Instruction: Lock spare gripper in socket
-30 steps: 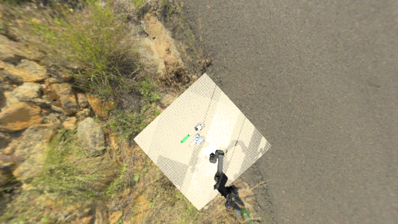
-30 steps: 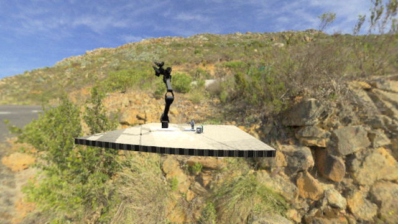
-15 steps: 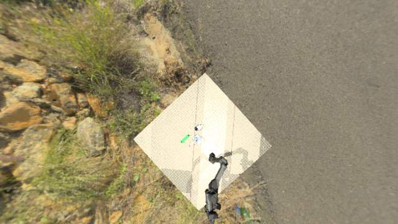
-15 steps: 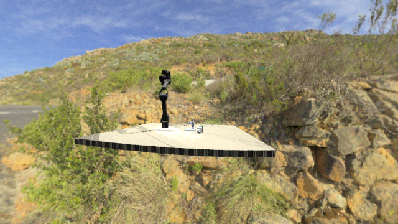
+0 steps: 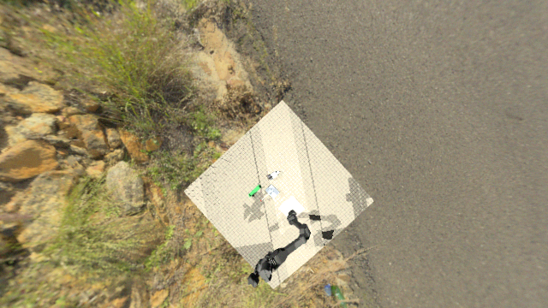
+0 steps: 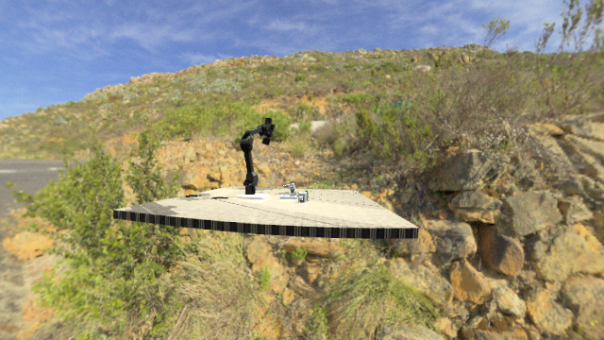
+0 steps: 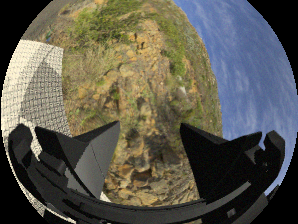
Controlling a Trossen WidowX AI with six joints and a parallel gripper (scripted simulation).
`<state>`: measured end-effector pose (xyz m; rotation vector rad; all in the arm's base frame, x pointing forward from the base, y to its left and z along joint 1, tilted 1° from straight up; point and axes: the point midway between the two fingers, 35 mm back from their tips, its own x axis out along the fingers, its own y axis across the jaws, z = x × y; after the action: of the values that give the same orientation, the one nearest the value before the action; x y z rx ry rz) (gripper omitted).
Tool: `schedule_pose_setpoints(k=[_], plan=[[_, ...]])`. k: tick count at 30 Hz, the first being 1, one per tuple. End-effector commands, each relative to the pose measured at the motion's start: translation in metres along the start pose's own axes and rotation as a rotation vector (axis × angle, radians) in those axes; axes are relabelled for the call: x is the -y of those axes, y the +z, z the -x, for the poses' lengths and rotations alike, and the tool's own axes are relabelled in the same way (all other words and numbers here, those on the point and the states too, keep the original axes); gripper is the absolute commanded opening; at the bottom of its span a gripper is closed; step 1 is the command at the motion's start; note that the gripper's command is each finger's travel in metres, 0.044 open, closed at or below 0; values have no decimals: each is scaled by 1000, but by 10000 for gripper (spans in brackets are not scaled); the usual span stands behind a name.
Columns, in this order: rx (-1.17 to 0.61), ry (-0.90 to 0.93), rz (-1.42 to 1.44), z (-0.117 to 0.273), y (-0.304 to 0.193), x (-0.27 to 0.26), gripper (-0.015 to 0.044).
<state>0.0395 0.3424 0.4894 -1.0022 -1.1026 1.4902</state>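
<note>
Top view puts everything on a pale, tiled square slab (image 5: 278,141) (image 6: 264,212) (image 7: 42,75); the black, jointed arm (image 5: 295,245) (image 6: 249,161) rises from a white square pad (image 5: 288,205) (image 6: 260,195), its 1 gripper (image 5: 253,280) (image 6: 266,137) (image 7: 150,125) reaching off toward the slab's lowest corner in that view; the 2 dark fingers stand well apart, with hillside visible between them in the wrist view, so the hand is open and holds nothing.

The pale blue-white mount (image 5: 271,191) (image 6: 291,191) lies beyond the pad from the hand, well apart from it and up the top picture; the arm's foot is nearer to it than the fingers are; next, by size, come a green bar-shaped piece (image 5: 255,191) beside the mount and a small white-and-black piece (image 5: 273,174) on its far side, probably the spare gripper, though its detail is too small to be sure.

Smallest is a thin, red-tipped rod (image 5: 262,199) at the mount's lower-left edge, likely the lock pin; its long axis seems to slant up and right toward the mount, but how deep it sits I cannot tell; I judge pulling it to be the first step, needing the hand swung back around and aimed along that slant; a crosswise tug could bind it.
</note>
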Motion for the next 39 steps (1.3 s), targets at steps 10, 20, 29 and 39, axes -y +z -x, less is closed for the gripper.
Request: schedule_pose_setpoints(k=[10,20,29,39], plan=[[-613,326,-355,43,-183,-94,300],[-1040,579,-711,149,-267,-177,300],[-1327,815,-1091,258,-278,-241,300],[-1362,855,-1159,275,-282,-266,300]])
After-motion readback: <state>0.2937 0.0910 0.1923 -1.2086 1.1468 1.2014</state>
